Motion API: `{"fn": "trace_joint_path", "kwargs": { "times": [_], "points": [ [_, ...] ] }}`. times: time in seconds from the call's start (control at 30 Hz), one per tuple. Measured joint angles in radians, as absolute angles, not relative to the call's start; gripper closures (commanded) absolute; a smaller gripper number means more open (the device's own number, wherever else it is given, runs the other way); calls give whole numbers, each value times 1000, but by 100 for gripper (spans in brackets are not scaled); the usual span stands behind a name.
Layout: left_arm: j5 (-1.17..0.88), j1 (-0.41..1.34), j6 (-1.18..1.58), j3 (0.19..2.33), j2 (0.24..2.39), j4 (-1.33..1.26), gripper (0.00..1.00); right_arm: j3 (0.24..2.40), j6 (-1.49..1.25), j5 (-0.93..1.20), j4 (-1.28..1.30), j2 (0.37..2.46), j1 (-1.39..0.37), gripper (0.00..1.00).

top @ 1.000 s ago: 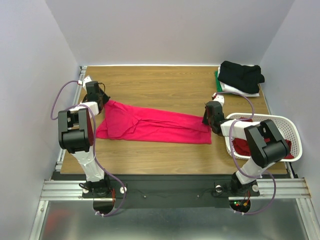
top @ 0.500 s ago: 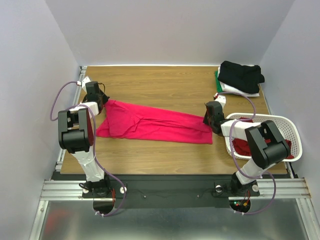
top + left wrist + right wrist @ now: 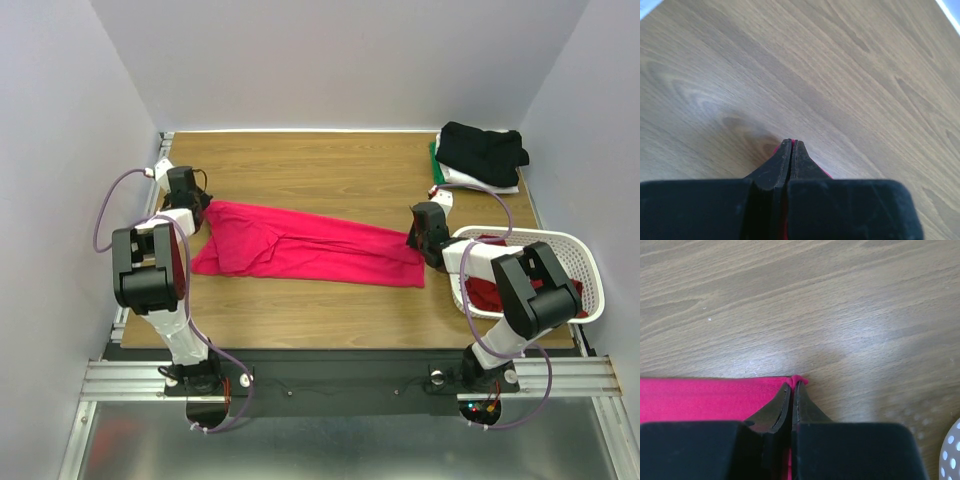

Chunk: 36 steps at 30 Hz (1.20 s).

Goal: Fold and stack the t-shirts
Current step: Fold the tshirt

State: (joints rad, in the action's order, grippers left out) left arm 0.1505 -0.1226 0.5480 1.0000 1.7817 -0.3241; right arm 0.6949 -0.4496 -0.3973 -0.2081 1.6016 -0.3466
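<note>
A bright pink-red t-shirt [image 3: 300, 245] lies stretched across the wooden table [image 3: 320, 170]. My left gripper [image 3: 195, 207] is shut on its far left corner; in the left wrist view [image 3: 791, 144] only a sliver of red cloth [image 3: 826, 173] shows beside the closed fingers. My right gripper [image 3: 417, 240] is shut on the shirt's right corner, and a pinch of pink cloth [image 3: 798, 378] pokes out at the fingertips [image 3: 793, 385]. A darker red shirt [image 3: 495, 295] lies in the basket. Folded black [image 3: 482, 150], white [image 3: 478, 182] and green [image 3: 434, 155] shirts are stacked at the back right.
A white perforated plastic basket [image 3: 575, 245] stands at the right edge of the table, close behind my right arm; its rim shows in the right wrist view [image 3: 951, 450]. Grey walls close in the table on three sides.
My right gripper has closed on the shirt's right corner. The left gripper has drawn the left corner slightly further up and left, pulling the cloth tauter.
</note>
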Motion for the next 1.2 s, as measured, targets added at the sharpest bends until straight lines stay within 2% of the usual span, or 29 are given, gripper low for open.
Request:
{"fn": "trace_joint_path", "kwargs": {
  "times": [0.13,0.2,0.23,0.27,0.43,0.53,0.7,0.73,0.87,0.93,1.07,1.2],
  "points": [
    [165,-123,552,990,1752,-324,99,695,-450,-397,-208,1602,-347,100],
    [164,-122,551,989,1743,-325,84,695,-450,-397,-208,1602,-347,100],
    [164,-121,552,987,1738,-326,66,695,-450,-397,-208,1602,-347,100],
    [165,-120,550,987,1736,-326,58,695,-450,-397,-208,1602,-347,100],
    [198,-102,543,968,1695,-340,31,695,-449,-402,-199,1602,-347,98],
    [237,-77,540,942,1637,-346,27,695,-449,-404,-191,1601,-347,94],
    [276,11,536,906,1536,-359,21,695,-443,-413,-184,1585,-347,64],
    [276,47,533,901,1520,-365,21,695,-439,-421,-183,1577,-347,54],
    [227,150,529,891,1515,-381,21,695,-430,-451,-183,1560,-347,32],
    [190,174,529,876,1522,-382,21,695,-423,-461,-181,1554,-347,27],
    [155,190,529,849,1553,-384,20,694,-410,-467,-178,1521,-347,24],
    [127,204,531,833,1594,-382,10,682,-387,-430,-199,1452,-352,24]
  ]
}}
